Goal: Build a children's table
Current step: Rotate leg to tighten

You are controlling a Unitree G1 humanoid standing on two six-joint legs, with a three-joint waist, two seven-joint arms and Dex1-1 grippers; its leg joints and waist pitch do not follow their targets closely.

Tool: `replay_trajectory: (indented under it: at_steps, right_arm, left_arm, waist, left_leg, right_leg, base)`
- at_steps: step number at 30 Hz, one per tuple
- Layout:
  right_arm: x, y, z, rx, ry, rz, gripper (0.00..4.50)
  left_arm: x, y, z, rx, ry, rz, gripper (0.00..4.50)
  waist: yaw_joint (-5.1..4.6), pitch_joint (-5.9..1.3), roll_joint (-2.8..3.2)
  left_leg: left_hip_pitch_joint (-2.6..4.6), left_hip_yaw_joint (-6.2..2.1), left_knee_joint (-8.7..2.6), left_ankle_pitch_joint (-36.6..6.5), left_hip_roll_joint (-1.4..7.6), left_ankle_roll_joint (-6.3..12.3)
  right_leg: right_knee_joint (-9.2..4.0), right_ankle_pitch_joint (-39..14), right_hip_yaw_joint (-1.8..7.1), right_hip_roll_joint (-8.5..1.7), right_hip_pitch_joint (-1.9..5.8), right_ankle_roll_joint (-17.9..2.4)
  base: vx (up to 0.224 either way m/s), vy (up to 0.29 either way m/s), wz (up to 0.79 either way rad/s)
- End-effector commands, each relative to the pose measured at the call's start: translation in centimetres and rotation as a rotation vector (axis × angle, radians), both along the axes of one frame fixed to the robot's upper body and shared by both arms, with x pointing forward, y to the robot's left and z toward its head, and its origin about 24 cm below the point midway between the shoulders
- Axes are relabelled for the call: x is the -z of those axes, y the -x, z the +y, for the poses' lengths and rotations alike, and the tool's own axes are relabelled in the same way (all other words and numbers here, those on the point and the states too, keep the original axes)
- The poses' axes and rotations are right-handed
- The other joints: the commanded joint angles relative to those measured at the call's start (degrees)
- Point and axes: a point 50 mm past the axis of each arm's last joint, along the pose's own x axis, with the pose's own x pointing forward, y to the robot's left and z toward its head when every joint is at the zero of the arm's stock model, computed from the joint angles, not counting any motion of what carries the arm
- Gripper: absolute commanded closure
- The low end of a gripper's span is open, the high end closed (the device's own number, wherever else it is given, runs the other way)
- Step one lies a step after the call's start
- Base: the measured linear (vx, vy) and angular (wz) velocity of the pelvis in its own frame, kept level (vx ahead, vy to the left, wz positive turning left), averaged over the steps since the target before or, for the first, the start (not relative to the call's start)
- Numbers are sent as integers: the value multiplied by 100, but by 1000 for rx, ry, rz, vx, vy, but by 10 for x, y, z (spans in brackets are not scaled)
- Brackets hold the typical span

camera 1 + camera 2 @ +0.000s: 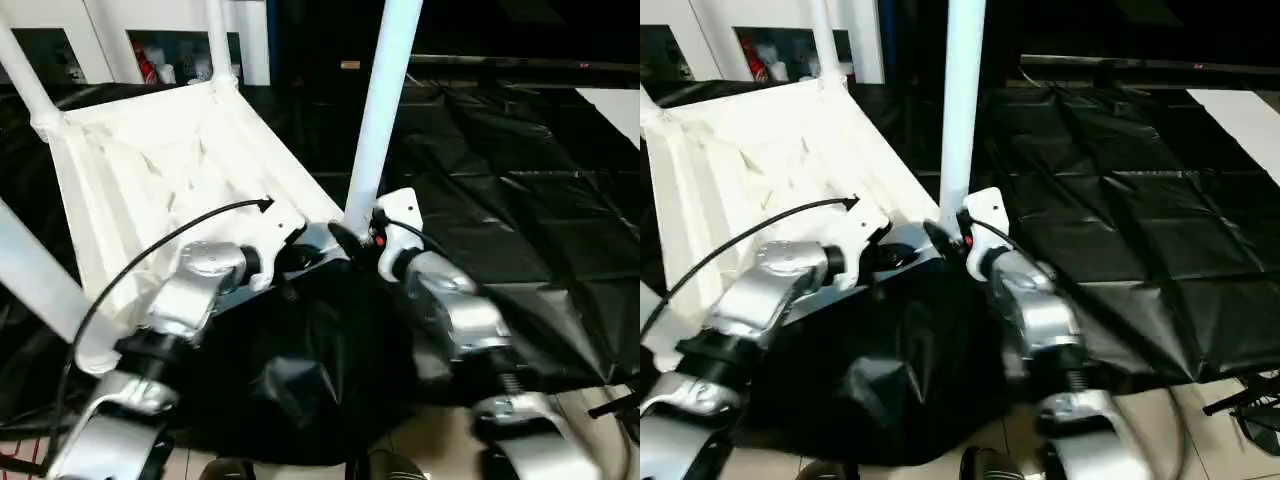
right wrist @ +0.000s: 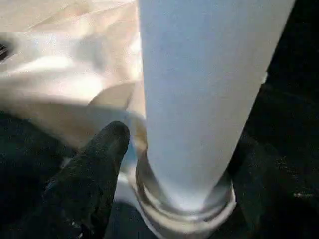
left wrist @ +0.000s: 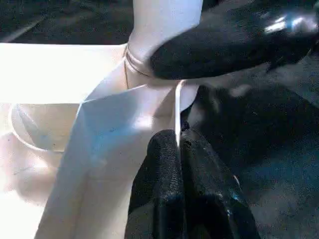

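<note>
The children's table (image 1: 150,170) lies upside down, its ribbed underside facing up, with white legs standing in its corner sockets. The nearest right leg (image 1: 378,120) rises from the corner between my two hands. My left gripper (image 3: 178,142) is shut on the thin rim of the tabletop just beside that socket. My right gripper (image 1: 352,240) is open around the base of this leg. One of its black fingers (image 2: 99,164) lies beside the socket collar, slightly apart from the tube, and the other is hidden behind the leg. Further legs stand at the far right corner (image 1: 220,40), far left (image 1: 25,75) and near left (image 1: 35,275).
Crinkled black sheeting (image 1: 500,180) covers the work table to the right and bulges into a mound (image 1: 300,380) under my forearms. A white cabinet with glass doors (image 1: 160,45) stands behind the table. A black cable (image 1: 150,255) arcs over my left arm.
</note>
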Motion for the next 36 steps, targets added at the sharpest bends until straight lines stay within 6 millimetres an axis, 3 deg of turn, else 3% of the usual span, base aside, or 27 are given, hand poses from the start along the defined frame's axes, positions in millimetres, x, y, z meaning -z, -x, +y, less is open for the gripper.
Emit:
replay_trajectory:
  at_steps: [1,10,15,24,33,36]
  right_arm:
    - [4,18,33,-272,-15,43,120]
    - [-3,24,-18,-532,127,99,120]
    - [-8,21,-28,-551,148,102,120]
    - [-10,24,-36,-635,185,115,120]
    - [-5,29,-27,-618,115,130,183]
    - [1,24,-23,-516,100,131,192]
  left_arm:
    - [-10,5,-20,137,54,-53,450]
    - [-8,24,1,370,16,-7,450]
    - [-12,28,9,414,22,9,450]
    - [-13,33,18,467,12,42,450]
    - [-14,28,15,414,34,18,450]
    - [-14,21,11,333,44,2,450]
  waist:
    - [45,-426,21]
    - [128,-459,50]
    - [179,-466,47]
    - [285,-502,31]
    - [291,-492,12]
    - [272,-480,4]
  left_leg:
    - [32,-9,-411,-1539,78,237]
    - [85,16,-383,-1466,110,323]
    - [97,17,-386,-1472,121,256]
    - [91,38,-353,-1231,122,286]
    - [80,32,-352,-1246,114,255]
    - [74,25,-356,-1288,106,202]
  right_leg:
    - [-483,-2021,247,-249,382,-865]
    - [-416,-1528,256,-254,388,-1239]
    - [-405,-1585,253,-257,391,-1268]
    - [-351,-1329,251,-254,410,-1321]
    - [-365,-1501,252,-259,411,-1234]
    - [-383,-1642,251,-257,398,-1169]
  base:
    - [0,0,0]
    - [0,0,0]
    - [0,0,0]
    - [0,0,0]
    - [0,0,0]
    - [0,0,0]
